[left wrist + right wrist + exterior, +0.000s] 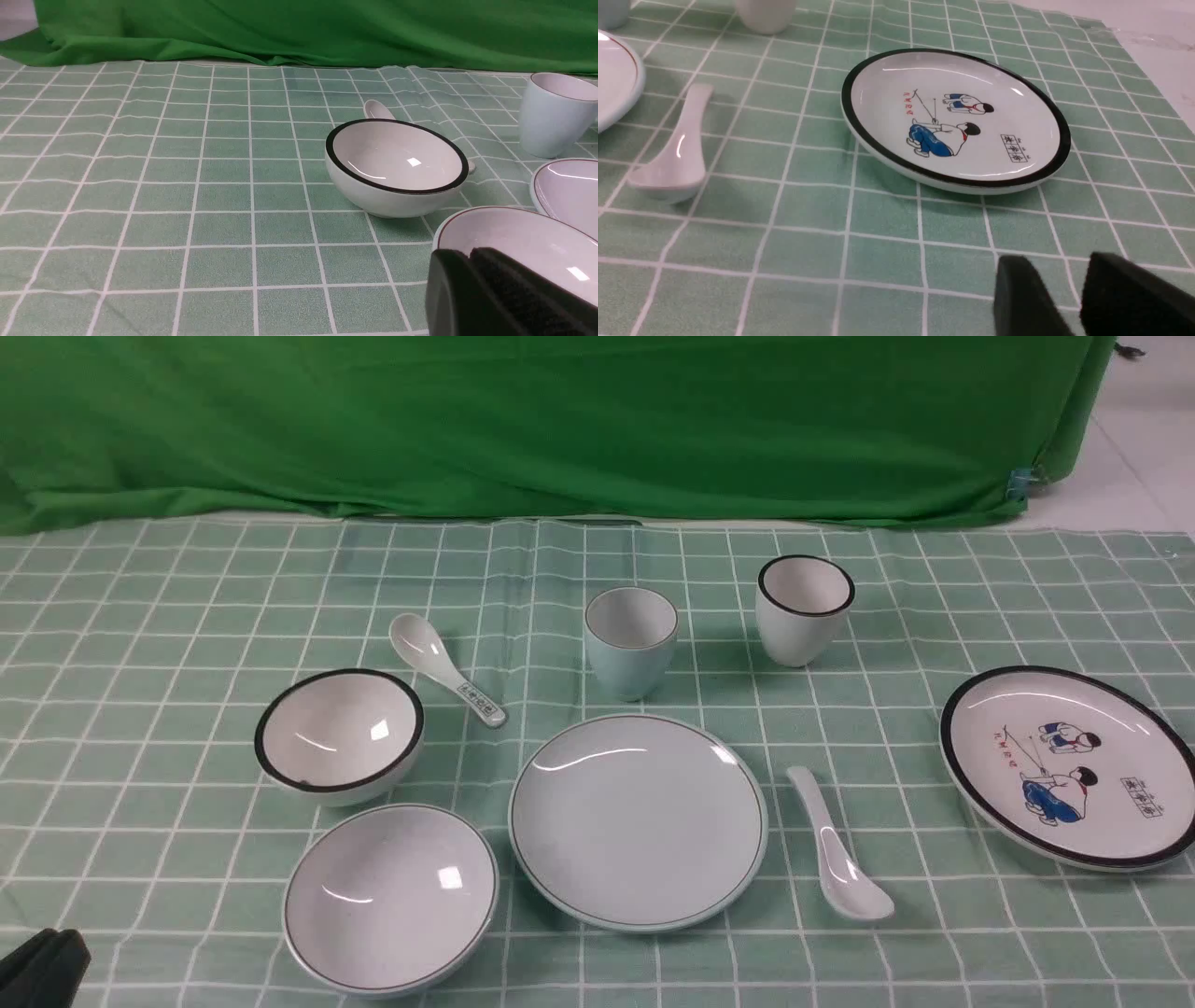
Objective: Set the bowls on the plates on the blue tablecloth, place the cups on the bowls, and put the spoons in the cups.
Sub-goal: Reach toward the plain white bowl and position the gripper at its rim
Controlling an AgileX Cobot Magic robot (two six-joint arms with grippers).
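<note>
On the blue tablecloth [140, 616] the black-rimmed bowl [339, 733] and the pale blue bowl [390, 896] sit left of the pale blue plate [638, 819]. The cartoon plate [1069, 763] lies at the right edge. The pale blue cup [631, 641] and black-rimmed cup [805, 609] stand upright behind. The marked spoon [443, 667] lies by the black-rimmed bowl, the plain spoon [837, 847] right of the blue plate. My left gripper [42, 966] is shut and empty, just before the pale blue bowl [514, 242]. My right gripper [1057, 266] is open and empty, short of the cartoon plate [955, 119].
The bright green backdrop cloth [560, 420] hangs along the far edge of the table. The tablecloth ends at the right, where a bare white surface [1139, 457] shows. All the dishes are empty and stand apart from one another.
</note>
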